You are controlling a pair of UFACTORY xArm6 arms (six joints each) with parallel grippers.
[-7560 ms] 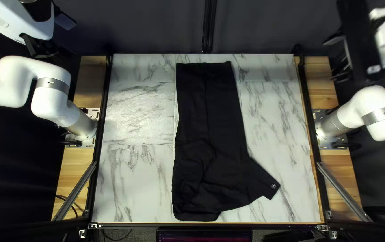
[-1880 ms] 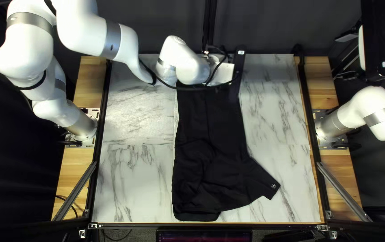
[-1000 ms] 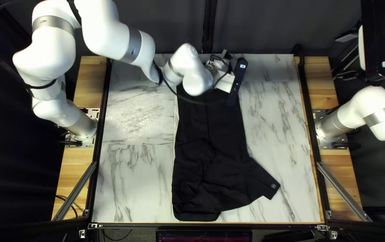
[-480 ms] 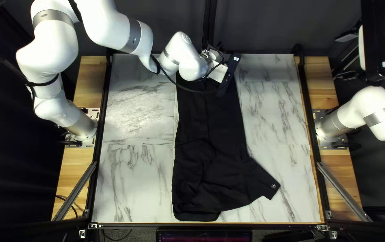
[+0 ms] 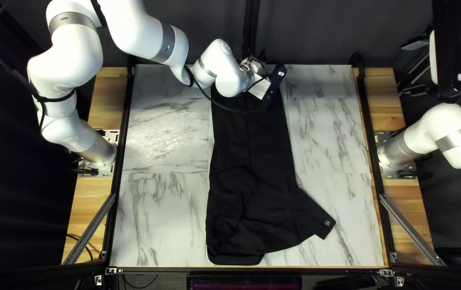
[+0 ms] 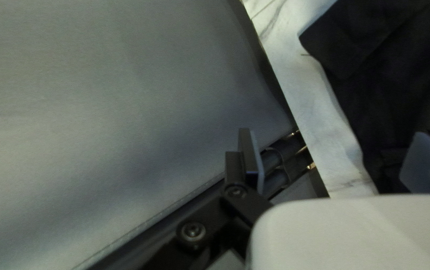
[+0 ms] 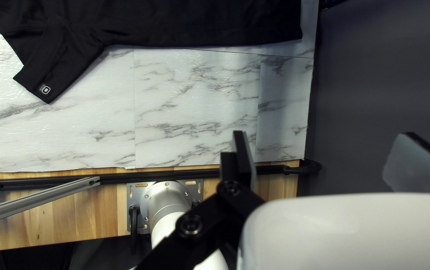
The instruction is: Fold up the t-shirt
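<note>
Biggest first: you've got the dark curtain point(image 5: 322, 32) behind the far edge of the marble-pattern table point(image 5: 166, 150). Your L arm point(image 5: 64, 59) arcs from its base over the far L part of the table; your R arm point(image 5: 450, 134) is over at the R side, off the tabletop.

The black T-shirt point(image 5: 252, 161) lies approx. mid-table, running lengthwise from nr the far edge to nr the near edge. Its far end is partly hidden under your L arm's end; the near part is wrinkled, w/ a sleeve angled out toward the near R corner. Wood boards point(image 5: 88, 198) run down both sides of the table, w/ a metal bar point(image 5: 413, 228) slanting across each.

Your L gripper point(image 5: 258, 87) is over the shirt's far end. Per its wrist cam, the fingers point(image 6: 251, 155) are spread wide, nothing clamped; can't tell if either touches cloth. Your R gripper point(image 5: 410, 67) is up beside the table's far R part, fingers point(image 7: 245, 155) also wide apart, holding nothing, well apart from the shirt.

Smallest: a blk cable point(image 5: 206, 96) loops along your L arm, & a small logo point(image 5: 327, 223) sits nr the sleeve's edge.
</note>
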